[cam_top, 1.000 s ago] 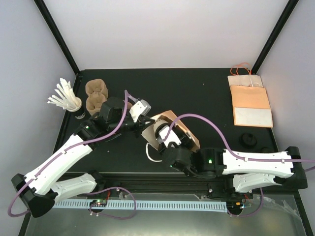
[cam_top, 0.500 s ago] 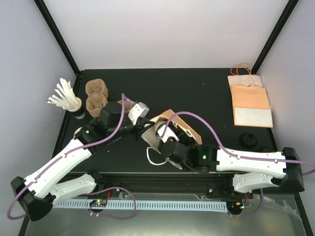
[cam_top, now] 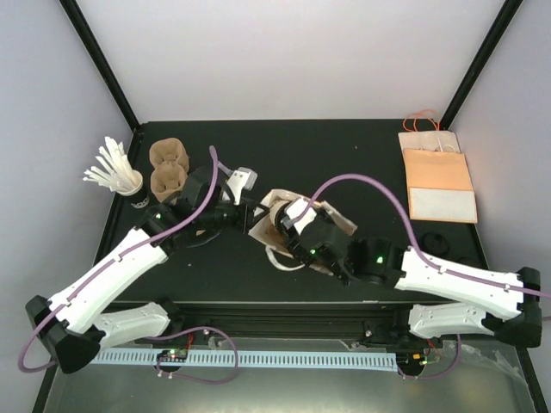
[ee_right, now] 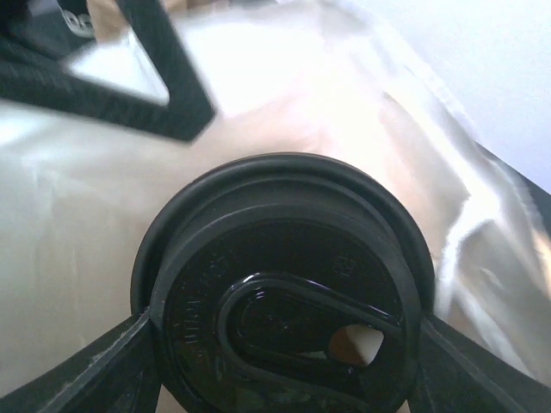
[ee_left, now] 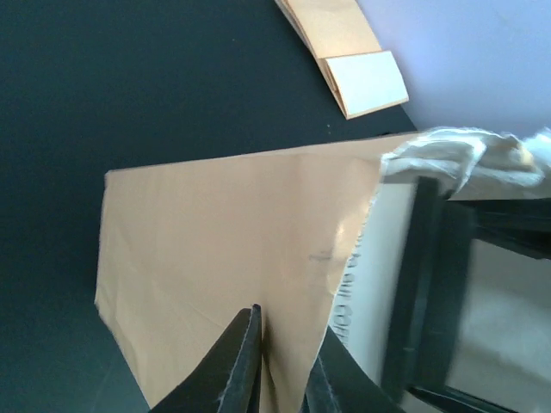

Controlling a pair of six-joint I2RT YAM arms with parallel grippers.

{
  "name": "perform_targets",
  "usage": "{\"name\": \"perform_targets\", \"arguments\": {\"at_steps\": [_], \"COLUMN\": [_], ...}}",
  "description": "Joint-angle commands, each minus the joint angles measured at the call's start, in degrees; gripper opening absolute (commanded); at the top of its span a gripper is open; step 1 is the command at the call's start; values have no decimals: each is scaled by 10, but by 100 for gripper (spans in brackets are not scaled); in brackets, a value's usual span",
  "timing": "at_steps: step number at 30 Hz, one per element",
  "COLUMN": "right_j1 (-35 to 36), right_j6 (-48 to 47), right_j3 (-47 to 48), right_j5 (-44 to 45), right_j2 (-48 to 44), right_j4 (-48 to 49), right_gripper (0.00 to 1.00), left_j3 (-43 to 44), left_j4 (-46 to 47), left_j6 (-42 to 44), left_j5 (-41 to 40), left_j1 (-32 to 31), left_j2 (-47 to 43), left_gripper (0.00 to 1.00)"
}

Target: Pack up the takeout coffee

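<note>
Right gripper (cam_top: 288,225), seen from overhead, is pushed into the mouth of the brown paper bag (cam_top: 340,225) at mid-table; the cup is hidden there. From the left wrist, the left gripper (ee_left: 284,370) stands narrow astride the bag's wall; whether it pinches the paper cannot be told. From the right wrist, the jaws clasp the takeout coffee (ee_right: 284,284) on both sides, bag lining all around. The step would go best if the cup is eased level to the bag's floor before release, with the mouth steadied.
</note>
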Motion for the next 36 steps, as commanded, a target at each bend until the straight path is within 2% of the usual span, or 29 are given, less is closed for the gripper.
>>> {"name": "perform_targets", "arguments": {"at_steps": [1,3,7,8,12,13,16,23,25,28,32,36], "right_j1": [-52,-78,-109,-113,-147,-152,-161,-173,-176,-181,-190,-192], "right_j6": [-22,-29,-50,-54,-42,-34,-11,30,42,65,82,90], "right_j3": [51,74,143,163,238,251,294,364,387,418,427,427], "right_j5": [-140,-197,-239,-246,-254,-254,-256,-238,-207,-146,-101,-90], "right_j2": [-40,-45,-24,-15,11,12,11,-10,-11,-15,-43,-73], "right_j4": [-20,-38,-101,-121,-191,-201,-222,-240,-259,-297,-323,-334], "right_gripper": [34,34,34,34,35,35,34,34,34,34,34,34], "left_j3": [76,88,73,72,126,144,181,297,315,320,302,297], "left_j4": [-111,-125,-82,-75,-105,-117,-139,-199,-196,-176,-139,-153], "left_j6": [-104,-136,-213,-224,-165,-137,-42,203,282,386,508,632], "left_j5": [14,51,141,147,102,83,36,-18,21,69,34,35], "left_j1": [6,19,61,67,70,69,73,78,78,77,77,75], "left_j2": [41,52,55,54,59,61,67,113,129,151,168,198], "left_gripper": [16,16,19,25,67,74,82,86,87,87,87,85]}}
